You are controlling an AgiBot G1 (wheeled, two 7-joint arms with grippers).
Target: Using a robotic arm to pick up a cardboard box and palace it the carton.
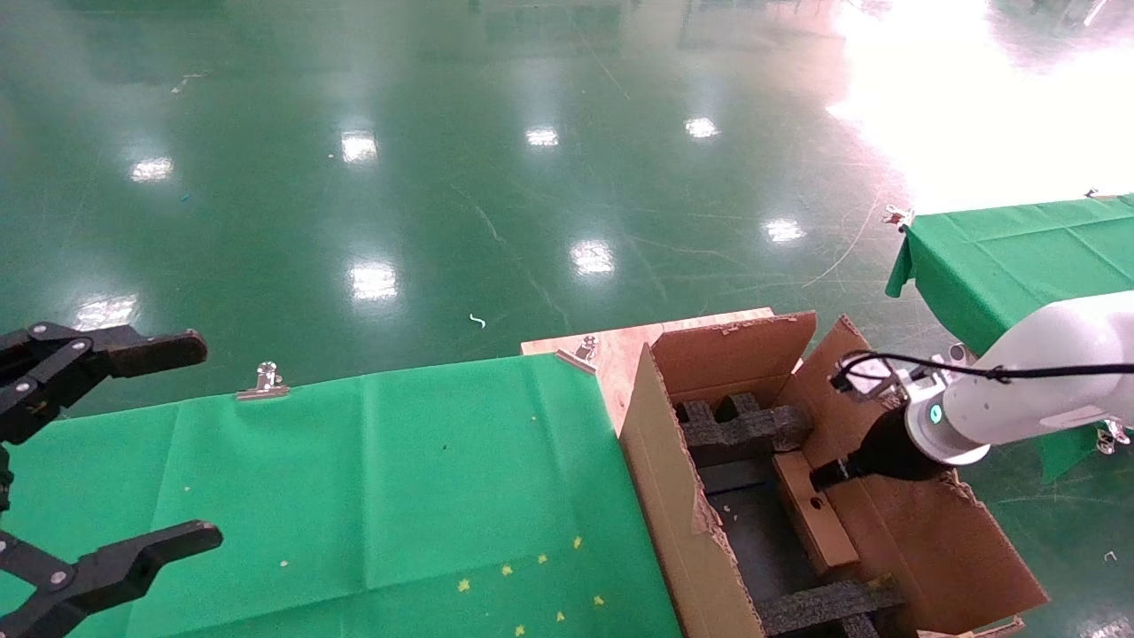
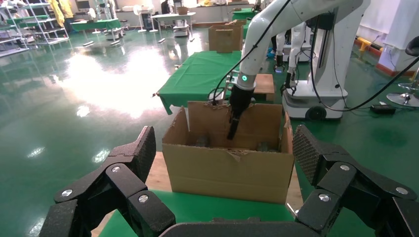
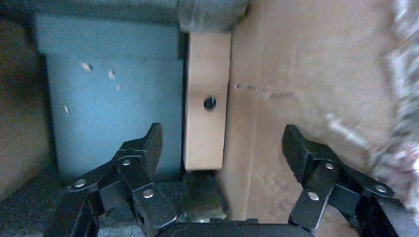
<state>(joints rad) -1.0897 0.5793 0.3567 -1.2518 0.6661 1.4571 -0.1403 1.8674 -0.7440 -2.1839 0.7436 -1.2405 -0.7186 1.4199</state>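
The carton (image 1: 656, 461) stands open at the right end of the table, with black foam inserts (image 1: 740, 430) inside. The small cardboard box (image 1: 815, 518) stands on its edge inside it, against the right wall, with its hole showing in the right wrist view (image 3: 207, 89). My right gripper (image 1: 819, 478), on the white arm (image 1: 1028, 390) with the green ring light, reaches into the carton just above the box. Its fingers are open and empty in the right wrist view (image 3: 223, 132). My left gripper (image 1: 199, 440) is open and idle at the far left, facing the carton (image 2: 222, 173).
A green cloth covers the table (image 1: 354, 496), held by metal clips (image 1: 263, 381). A wooden board (image 1: 611, 350) lies under the carton. A second green-covered table (image 1: 1010, 248) stands at the right. Glossy green floor lies beyond.
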